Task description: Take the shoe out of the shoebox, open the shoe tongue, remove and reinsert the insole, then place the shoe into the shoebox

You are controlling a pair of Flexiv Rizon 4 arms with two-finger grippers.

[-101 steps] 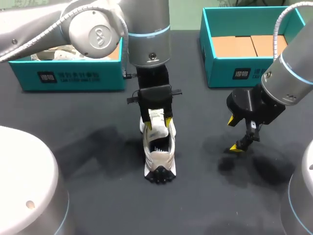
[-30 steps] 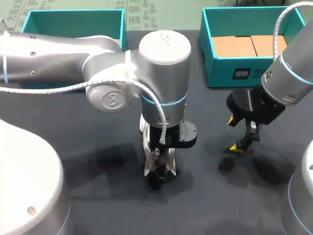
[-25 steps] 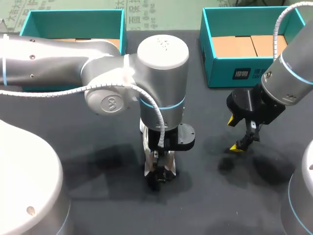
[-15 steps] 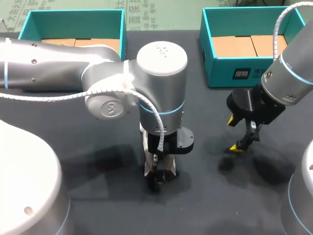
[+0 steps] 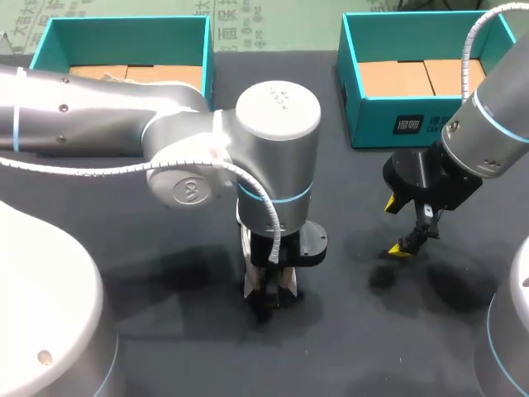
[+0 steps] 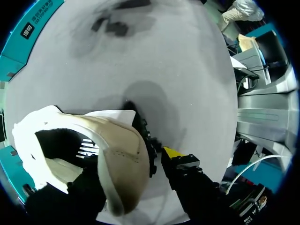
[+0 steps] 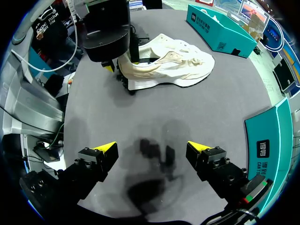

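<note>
At mid-surface, between two boxes:

- Shoe (image 7: 173, 63): cream-white with a black lugged sole, out of its box and standing on the dark surface (image 5: 355, 347), heel toward the near side. The collar gapes open in the left wrist view; the insole cannot be made out for certain inside it.
- Left tool (image 7: 121, 64): set at the heel of the shoe, with the arm reaching in from the left and standing directly over it. It is not yet clenched on the heel, merely set about it.
- Right tool (image 7: 152, 150): released and empty, held above bare surface to the right of the shoe, well apart from it.
- Left teal box (image 5: 124, 29): far left, partly hidden behind the left arm.
- Right teal box (image 5: 397, 124): far right, cardboard lining shown, no shoe in it.

Step in hand, as judged: unboxing is done and the tongue-and-insole work is under way, with the heel being attended to. A steady hold at the heel is called for next, and a reach into the collar for the insole.

Obstruction: access from above is blocked by the left wrist, so the collar is best approached from the right. The boxes stand well clear.
</note>
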